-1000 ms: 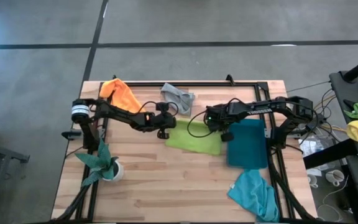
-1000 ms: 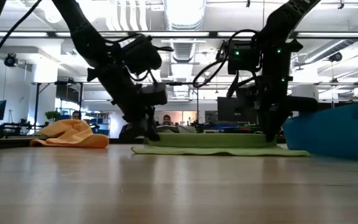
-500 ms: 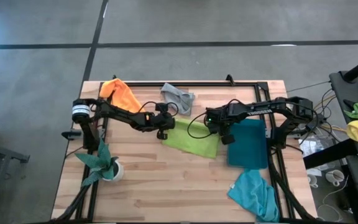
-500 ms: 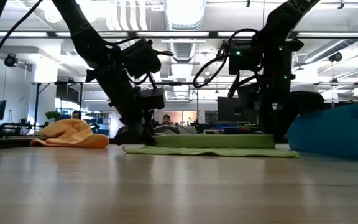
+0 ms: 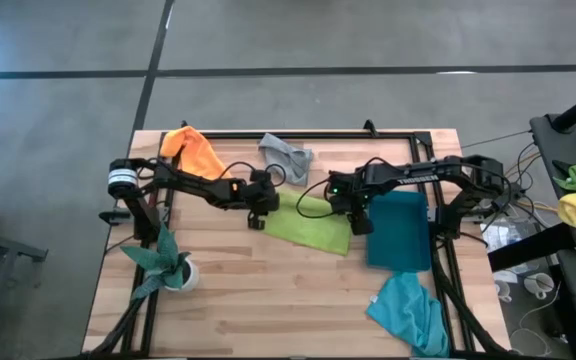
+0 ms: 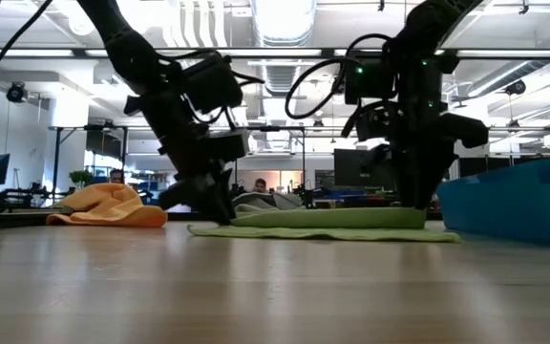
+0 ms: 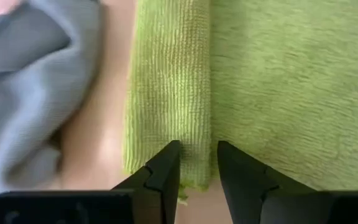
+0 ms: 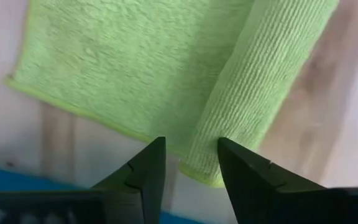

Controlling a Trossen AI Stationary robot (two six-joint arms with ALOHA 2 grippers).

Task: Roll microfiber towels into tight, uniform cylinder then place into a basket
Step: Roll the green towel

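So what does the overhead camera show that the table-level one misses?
Only the high view shows the turquoise towel and the potted plant. Only the low view shows the room's ceiling lights beyond the table. Both show the lime green towel, partly rolled, the orange towel, the basket, and the left gripper and right gripper, open at the roll's ends.

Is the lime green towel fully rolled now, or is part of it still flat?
Partly rolled. The green towel has a ribbed roll along its far edge; the rest lies flat on the table.

Even overhead light, soft shadows; ceiling lamp [image 6: 277,14] glares; wrist views slightly blurred, perhaps motion.
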